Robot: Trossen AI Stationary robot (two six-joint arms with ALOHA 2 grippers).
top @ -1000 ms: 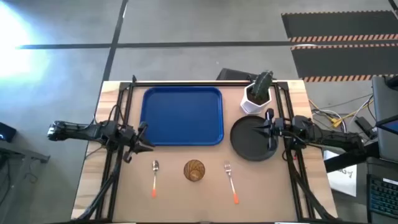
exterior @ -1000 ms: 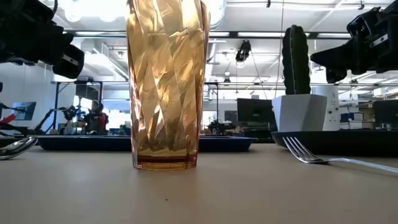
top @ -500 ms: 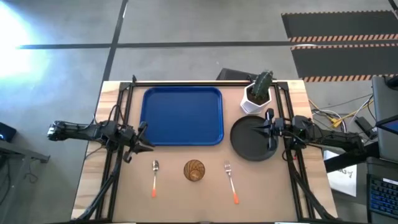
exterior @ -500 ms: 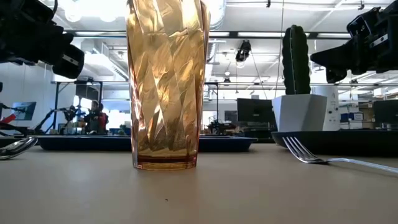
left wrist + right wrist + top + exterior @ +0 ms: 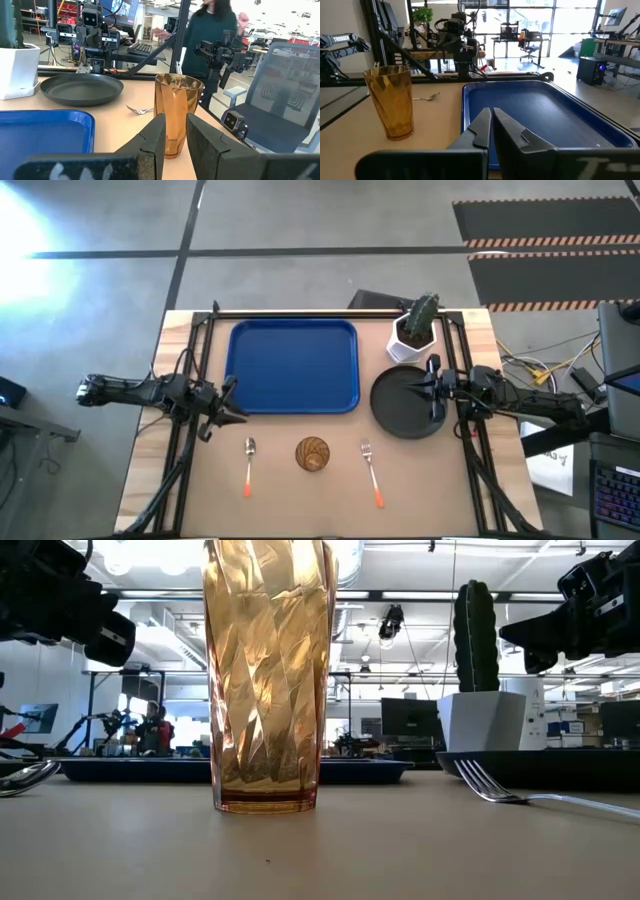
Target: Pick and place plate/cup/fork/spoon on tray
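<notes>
The blue tray lies at the table's far middle. The black plate lies to its right. The amber cup stands upright near the front, with the spoon to its left and the fork to its right, both flat on the table. My left gripper hovers left of the tray's near corner, its fingers a narrow gap apart and empty. My right gripper hovers above the plate's right part, shut and empty.
A white pot with a green cactus stands just beyond the plate. Black frame rails run along both table sides and the far edge. A person stands beyond the table in the left wrist view.
</notes>
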